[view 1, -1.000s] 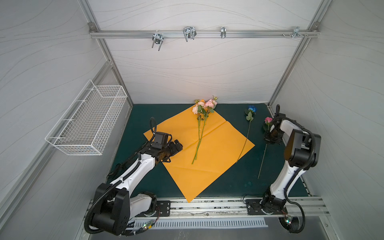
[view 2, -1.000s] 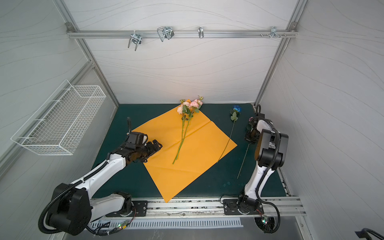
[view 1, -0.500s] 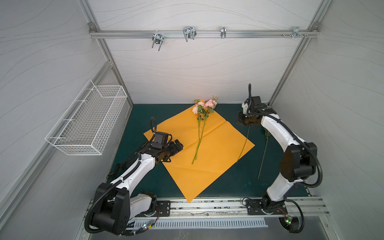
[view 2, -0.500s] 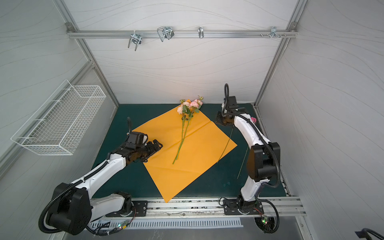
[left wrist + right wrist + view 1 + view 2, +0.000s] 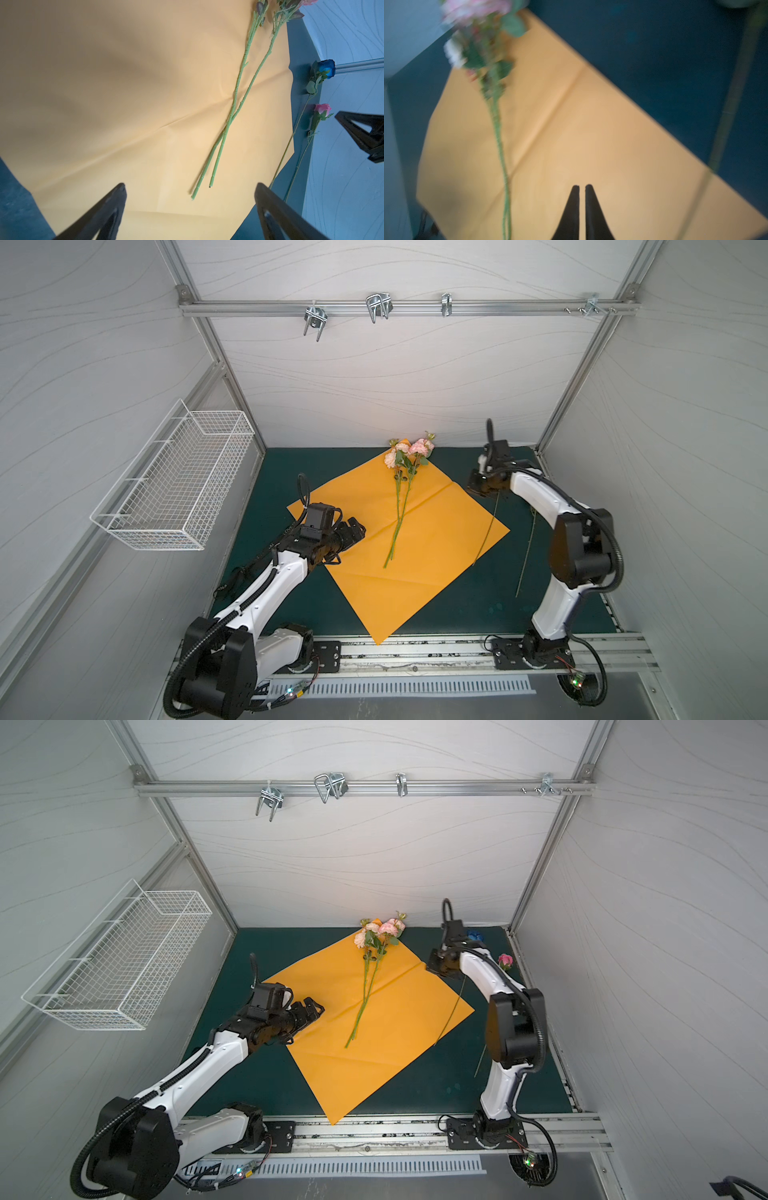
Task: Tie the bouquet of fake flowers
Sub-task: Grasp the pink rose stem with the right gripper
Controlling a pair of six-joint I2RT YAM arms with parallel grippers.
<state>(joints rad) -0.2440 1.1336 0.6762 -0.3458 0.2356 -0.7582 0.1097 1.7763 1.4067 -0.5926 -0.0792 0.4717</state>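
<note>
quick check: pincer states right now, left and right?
Left pincer: wide open, holding nothing.
Right pincer: barely open, only a narrow gap between the fingers, holding nothing.

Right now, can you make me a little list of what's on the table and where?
Paper: orange sheet, flat on the green mat
On paper: two peach and pink flowers, stems crossing
Off paper: blue rose and pink rose, on the mat
Left fingers: wide open, empty, over the paper's edge
Right fingers: a crack apart, empty, above the paper
Tied yet: no
</note>
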